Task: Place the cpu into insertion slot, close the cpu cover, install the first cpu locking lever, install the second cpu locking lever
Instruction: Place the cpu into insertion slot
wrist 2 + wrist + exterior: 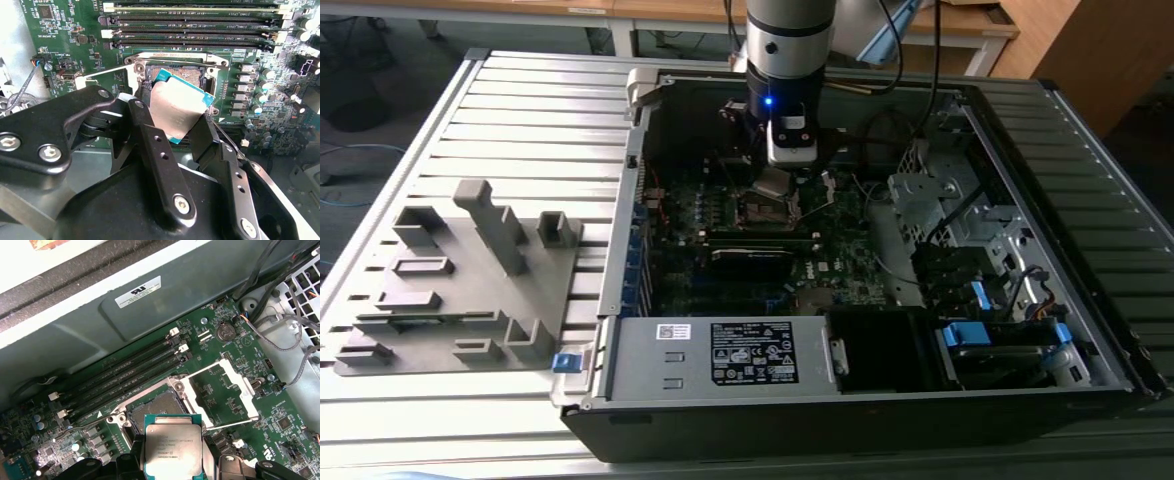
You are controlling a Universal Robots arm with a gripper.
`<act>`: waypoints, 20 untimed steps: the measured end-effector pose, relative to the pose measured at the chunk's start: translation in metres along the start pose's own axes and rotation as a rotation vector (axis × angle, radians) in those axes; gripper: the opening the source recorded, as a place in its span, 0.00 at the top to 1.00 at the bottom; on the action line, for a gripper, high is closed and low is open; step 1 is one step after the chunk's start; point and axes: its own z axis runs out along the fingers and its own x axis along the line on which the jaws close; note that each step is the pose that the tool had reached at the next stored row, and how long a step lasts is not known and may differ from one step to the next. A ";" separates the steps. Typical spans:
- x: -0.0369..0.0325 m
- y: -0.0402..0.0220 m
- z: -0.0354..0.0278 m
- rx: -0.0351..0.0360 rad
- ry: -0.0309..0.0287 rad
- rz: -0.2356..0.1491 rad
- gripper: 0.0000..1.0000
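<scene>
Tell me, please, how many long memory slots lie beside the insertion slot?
4. The memory slots lie side by side in parallel: the first borders the insertion slot, then the second, third and fourth farther out. None seems hidden.

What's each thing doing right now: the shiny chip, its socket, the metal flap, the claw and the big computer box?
cpu: held by its edges, tilted over the socket, not seated yet.
insertion slot: uncovered and empty.
cpu cover: swung open, off the slot.
gripper: shut on the cpu.
computer case: lying on its side, open on top.
</scene>
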 end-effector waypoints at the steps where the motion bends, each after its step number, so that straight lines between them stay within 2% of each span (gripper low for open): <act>1: 0.0000 0.0000 0.0000 0.0000 0.0000 0.000 0.46; 5: 0.0000 0.0000 0.0004 -0.0001 0.0000 0.000 0.46; 13: 0.0006 -0.0009 0.0087 0.0000 -0.0015 0.002 0.46; 20: 0.0007 -0.0012 0.0114 0.0050 -0.0127 0.123 0.46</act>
